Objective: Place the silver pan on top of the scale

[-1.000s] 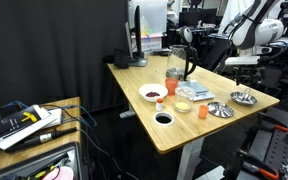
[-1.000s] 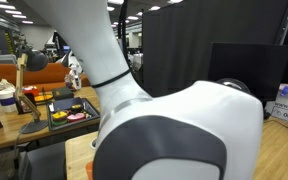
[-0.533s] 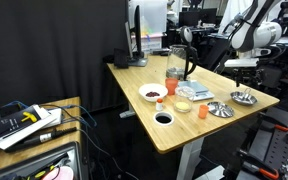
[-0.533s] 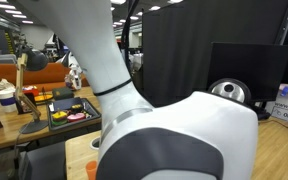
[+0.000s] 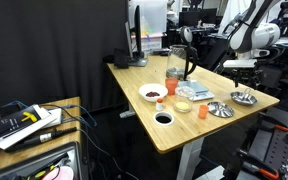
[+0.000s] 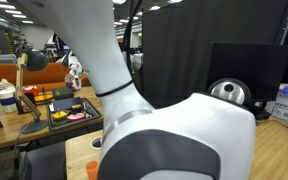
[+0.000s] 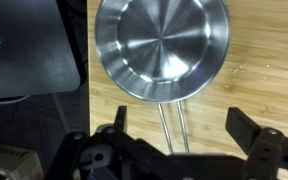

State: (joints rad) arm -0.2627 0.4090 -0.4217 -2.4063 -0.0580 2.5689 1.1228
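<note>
Closest to us, in the wrist view, the black gripper [image 7: 176, 120] hangs with its jaws wide apart and empty. They straddle the two thin wire handle rods [image 7: 170, 125] of the small round shiny silver pan [image 7: 162, 45], which sits flat on the pale wooden counter [image 7: 259, 90] near its edge. Against the pictures from a second ago we find almost nothing altered: everything on the counter lies as it did, and only the white and grey robot arm [image 6: 184, 130] that blocks an exterior view has shifted a little. We judge that the approach is being settled and the grasp is not yet made, so the whole carry is left to do. In an exterior view the silver pan [image 5: 244, 97] lies at one end of the counter [image 5: 134, 85] under the gripper [image 5: 241, 68]. A flatter silver dish [image 5: 219, 109] is beside it, and the low flat pale grey-white rectangular scale [image 5: 197, 92] sits farther along, bare and apart from the pan. We read no brand or label; the print on a background poster [image 6: 287, 100] is too small to make out.
</note>
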